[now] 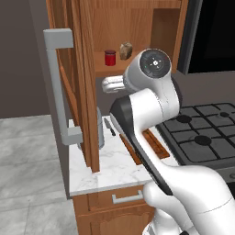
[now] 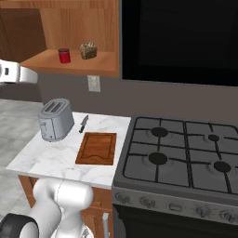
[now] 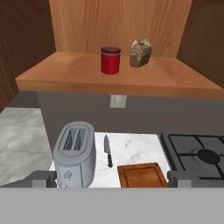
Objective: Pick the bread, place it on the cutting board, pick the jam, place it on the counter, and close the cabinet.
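Bread (image 3: 140, 52) and red jam jar (image 3: 110, 60) stand side by side, apart, on the shelf of the open cabinet (image 1: 85, 87). Below, the cutting board (image 2: 97, 148) lies bare on the marble counter (image 2: 56, 155) beside a knife (image 2: 83, 123) and toaster (image 2: 55, 119). The raised, folded arm aims its gripper (image 3: 112, 178), jaws wide and empty, at the shelf from a distance.

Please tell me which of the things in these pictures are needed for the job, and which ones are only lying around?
Needed: bread and jam, side by side on the cabinet shelf; cutting board; counter; the open gripper, holding nothing.

Lying about: toaster; knife; stove; wall outlet.
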